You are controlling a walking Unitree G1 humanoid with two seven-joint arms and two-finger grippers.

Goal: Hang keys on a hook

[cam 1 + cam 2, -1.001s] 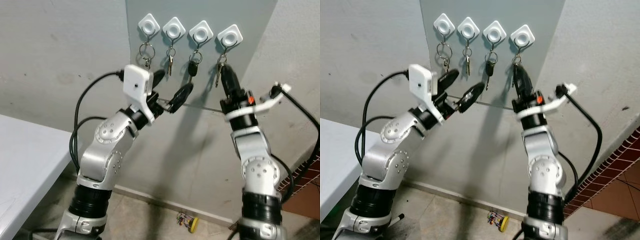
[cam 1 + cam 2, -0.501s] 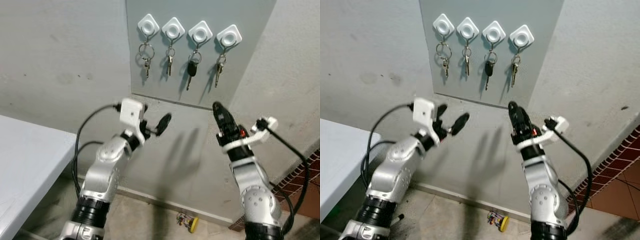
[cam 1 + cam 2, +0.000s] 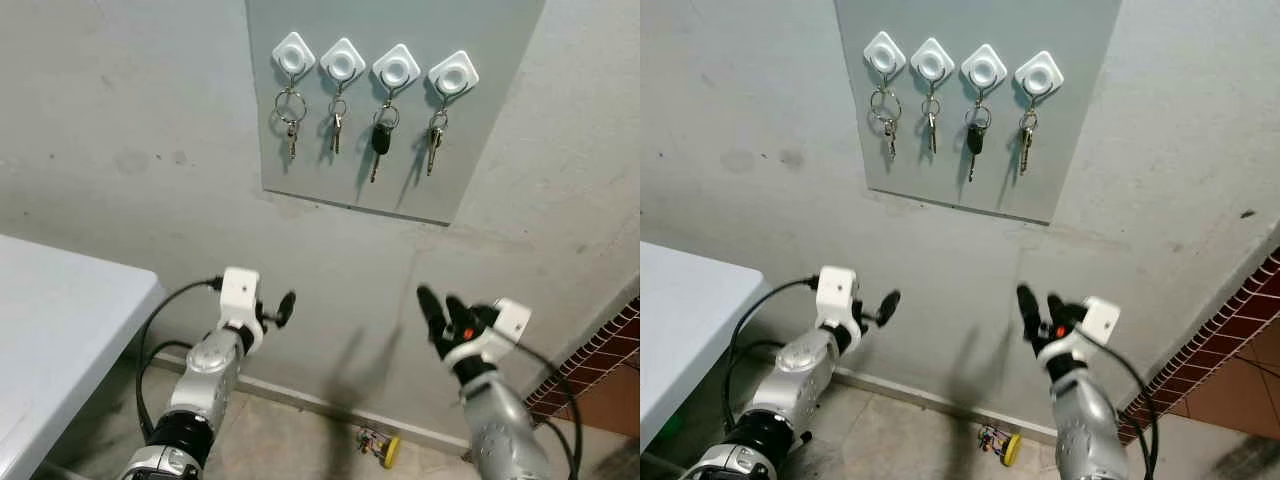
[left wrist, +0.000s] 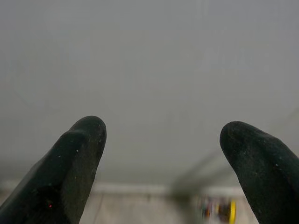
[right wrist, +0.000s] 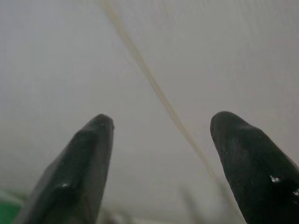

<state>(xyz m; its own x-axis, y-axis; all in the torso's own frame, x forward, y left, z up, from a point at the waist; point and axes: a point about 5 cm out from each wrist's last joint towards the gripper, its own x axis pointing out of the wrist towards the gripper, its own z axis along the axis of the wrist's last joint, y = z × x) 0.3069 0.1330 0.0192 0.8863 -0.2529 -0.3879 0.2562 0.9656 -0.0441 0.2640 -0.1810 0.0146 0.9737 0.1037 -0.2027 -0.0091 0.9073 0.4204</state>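
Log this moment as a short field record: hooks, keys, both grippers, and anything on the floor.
hooks: four white hooks in a row on the grey panel
keys: one set on each hook; the third holds a black-headed key
left gripper: open, empty, low near the wall
right gripper: open, empty, low below the panel
floor: small yellow object by the skirting
table: white, at the robot's left

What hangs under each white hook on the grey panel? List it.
Each of the four white hooks holds a ring of keys; the third carries a black-headed key. How the rings catch on the hooks is too small to tell.
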